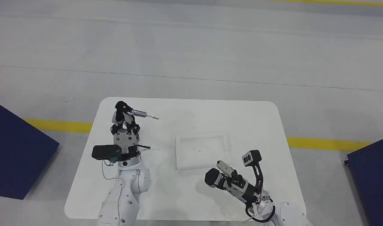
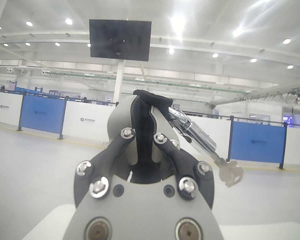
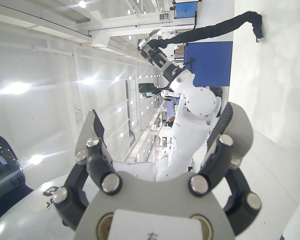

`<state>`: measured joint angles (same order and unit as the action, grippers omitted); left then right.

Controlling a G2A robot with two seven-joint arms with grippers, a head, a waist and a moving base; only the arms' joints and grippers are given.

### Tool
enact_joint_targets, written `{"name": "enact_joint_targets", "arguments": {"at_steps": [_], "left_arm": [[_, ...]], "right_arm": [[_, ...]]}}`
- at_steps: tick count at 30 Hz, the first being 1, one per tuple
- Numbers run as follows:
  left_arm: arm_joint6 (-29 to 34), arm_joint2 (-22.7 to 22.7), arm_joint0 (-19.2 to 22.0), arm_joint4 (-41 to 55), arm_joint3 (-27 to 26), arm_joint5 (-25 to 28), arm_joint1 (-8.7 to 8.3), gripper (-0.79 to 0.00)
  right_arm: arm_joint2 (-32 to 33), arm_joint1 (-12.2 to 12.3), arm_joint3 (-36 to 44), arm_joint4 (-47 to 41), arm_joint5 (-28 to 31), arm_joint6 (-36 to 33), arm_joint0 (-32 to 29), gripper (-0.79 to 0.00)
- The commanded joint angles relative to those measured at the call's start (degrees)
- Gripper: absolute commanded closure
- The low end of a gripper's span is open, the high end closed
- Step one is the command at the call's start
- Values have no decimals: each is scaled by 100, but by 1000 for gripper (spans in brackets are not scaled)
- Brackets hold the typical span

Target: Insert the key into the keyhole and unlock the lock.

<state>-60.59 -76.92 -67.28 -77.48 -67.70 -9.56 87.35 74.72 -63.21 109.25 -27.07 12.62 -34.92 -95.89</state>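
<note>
Chrome, black cloth and matt white

The lock [image 2: 195, 136] has a barrel of glossy, mirror-smooth chromed metal; the key [image 2: 230, 173] looks duller, a pale satin metal. The lock's cable [image 3: 215, 29] wears a black woven cloth sleeve, matt and slightly rough. The left pincer [image 2: 146, 106] and the right pincer [image 3: 162, 113] have smooth grey shells that look like plastic, matt black links and shiny round metal screw heads; their pads [image 3: 98, 126] are black, ribbed and rubbery in look. The bench [image 1: 251, 118] is white, smooth and matt, and the tray [image 1: 202, 151] on it shows the same matt white, of a plastic look.
</note>
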Motion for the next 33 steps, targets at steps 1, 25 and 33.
{"name": "enact_joint_targets", "arguments": {"at_steps": [1,25,33], "left_arm": [[87,-26,98,-32,433,-25,-3,0],[2512,-46,1039,-2610,2859,133,-406,0],[3156,10,1036,-2849,2877,409,-477,0]], "right_arm": [[0,0,0,0,0,0,0,-785],[0,0,0,0,0,0,0,-785],[0,0,0,0,0,0,0,-785]]}}
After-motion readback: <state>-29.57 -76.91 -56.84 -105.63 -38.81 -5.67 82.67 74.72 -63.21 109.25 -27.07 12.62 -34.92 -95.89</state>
